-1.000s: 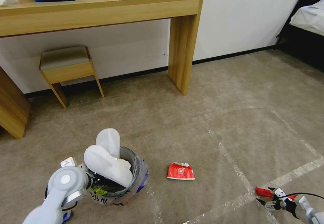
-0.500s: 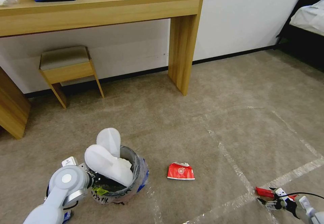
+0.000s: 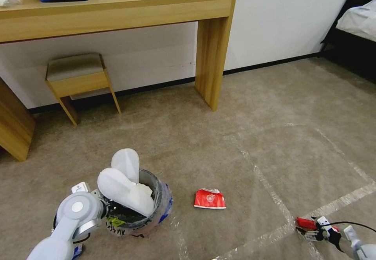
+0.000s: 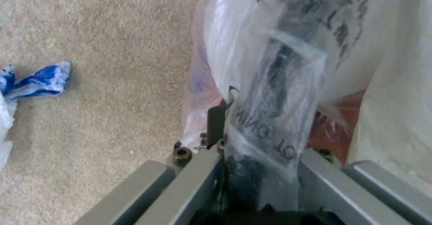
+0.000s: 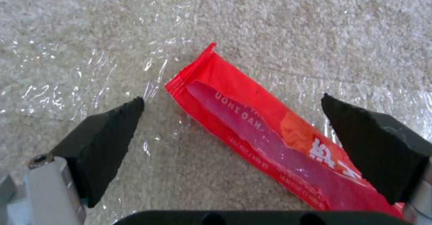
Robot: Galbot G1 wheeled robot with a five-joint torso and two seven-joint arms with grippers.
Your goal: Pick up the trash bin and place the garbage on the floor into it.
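A beige carpet floor (image 3: 235, 134) crossed by worn whitish tape lines (image 3: 274, 201) ran up to a white wall, where a wooden worktop (image 3: 117, 13) stood with a small padded stool (image 3: 78, 76) beneath it. The trash bin (image 3: 156, 205), lined with a clear crinkled bag, sat on the floor at the lower left of the head view, with two flat white slipper soles (image 3: 125, 181) sticking up out of it. The left tool (image 4: 252, 157) was clenched on the bin's rim; in the left wrist view its fingers pinched the plastic-covered wall with its black scribbles. A crumpled blue and white scrap (image 4: 31, 86) lay on the carpet near the bin. A squashed red carton (image 3: 210, 199) lay on the floor just to the right of the bin, apart from it. Well to the right, the right tool (image 5: 234, 117) hung low over the tape, its black pads (image 5: 103, 137) spread wide on either side of a red wrapper (image 5: 270, 140) that lay flat on the floor, not gripped.
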